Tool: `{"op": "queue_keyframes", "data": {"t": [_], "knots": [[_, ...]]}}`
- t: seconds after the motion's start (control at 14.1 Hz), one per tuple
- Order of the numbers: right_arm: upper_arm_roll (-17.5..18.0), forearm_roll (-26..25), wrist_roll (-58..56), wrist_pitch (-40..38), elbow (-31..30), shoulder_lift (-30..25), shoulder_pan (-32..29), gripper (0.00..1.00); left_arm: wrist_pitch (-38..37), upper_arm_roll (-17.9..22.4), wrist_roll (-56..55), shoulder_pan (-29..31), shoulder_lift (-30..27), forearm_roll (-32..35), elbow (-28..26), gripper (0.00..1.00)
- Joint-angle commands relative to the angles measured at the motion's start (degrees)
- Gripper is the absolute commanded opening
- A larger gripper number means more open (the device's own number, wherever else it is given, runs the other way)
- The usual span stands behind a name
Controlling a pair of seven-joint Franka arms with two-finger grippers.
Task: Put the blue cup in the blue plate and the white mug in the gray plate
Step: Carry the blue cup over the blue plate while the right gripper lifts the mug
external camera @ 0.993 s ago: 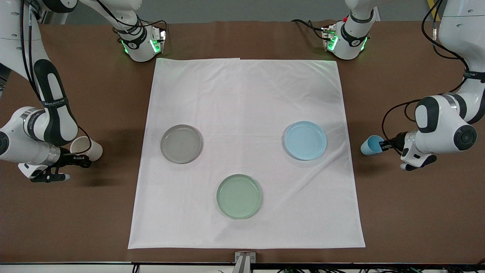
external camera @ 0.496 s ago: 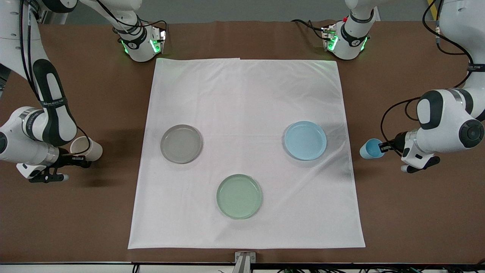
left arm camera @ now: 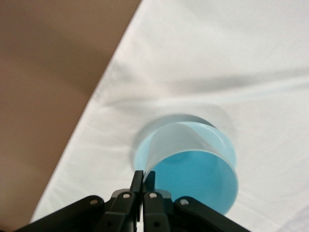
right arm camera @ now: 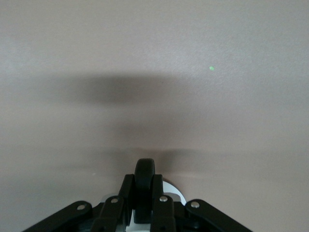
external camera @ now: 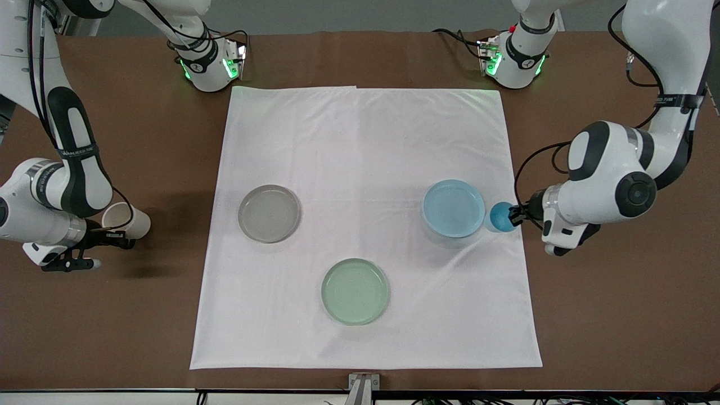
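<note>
My left end effector (external camera: 513, 215) pinching blue cup (external camera: 500, 217) rim, airborne at 3 o'clock of blue plate (external camera: 453, 207); right end effector (external camera: 115, 237) clamping white mug (external camera: 126, 220) handle.

Both arms (external camera: 613, 180) were glossy white with black joint bands and small grey lettering. Thin black cables looped along the links. Green lights glowed on the round white bases (external camera: 211, 64). Black gripper fingers (left arm camera: 137, 186) carried silver screws.
</note>
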Motion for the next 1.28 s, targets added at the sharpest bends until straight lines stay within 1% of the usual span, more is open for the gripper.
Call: {"op": "queue_keyframes", "data": {"t": [0.0, 0.07, 0.21, 0.28, 0.43, 0.57, 0.71, 0.92, 1.06, 1.13, 1.21], "knots": [[0.46, 0.42, -0.21, -11.46, 3.27, -5.46, 2.37, 0.04, -0.98, -0.11, -5.26, -2.49, 4.24, -1.06, 4.74, 0.00], [0.46, 0.33, 1.80, -14.47, 3.72, -7.49, 3.86, 0.04, -0.89, -0.03, -6.32, -3.37, 5.12, -1.06, 5.45, 0.00], [0.46, 0.07, 9.07, -18.69, 3.64, -10.83, 8.86, 0.04, -0.80, -0.03, -8.87, -5.04, 6.79, -1.06, 7.29, 0.00], [0.46, -0.02, 13.46, -20.54, 3.64, -11.72, 11.84, 0.04, -0.80, -0.03, -10.45, -6.18, 7.50, -1.06, 7.91, 0.00], [0.46, -0.02, 20.51, -21.18, 3.46, -12.16, 18.26, 0.04, -0.19, -0.11, -13.26, -8.12, 8.99, -1.15, 9.40, 0.00], [0.64, 0.86, 27.10, -20.39, 3.37, -11.64, 23.36, 0.04, -0.01, -0.03, -15.37, -9.26, 10.40, -0.97, 10.46, 0.00], [0.55, 1.91, 30.45, -17.33, 2.50, -10.76, 27.94, 0.04, 0.08, 0.15, -15.56, -10.23, 10.58, -0.10, 10.46, 0.00], [0.55, 2.00, 35.99, -12.58, 2.23, -8.13, 31.90, 0.04, 0.87, 0.32, -15.65, -9.88, 10.58, 0.87, 9.32, 0.00], [0.64, 2.79, 37.32, -8.45, 2.14, -5.50, 33.31, 0.04, 2.09, 0.41, -15.65, -10.06, 10.58, 2.01, 6.35, 0.00], [0.55, 3.66, 37.32, -7.74, 2.14, -4.96, 33.49, 0.04, 2.97, 0.32, -15.65, -9.54, 10.32, 3.41, 4.16, 0.00], [0.55, 4.46, 37.32, -7.47, 2.14, -4.61, 33.67, 0.04, 3.15, 0.32, -15.65, -9.18, 10.14, 3.42, 2.83, 0.00]]}}
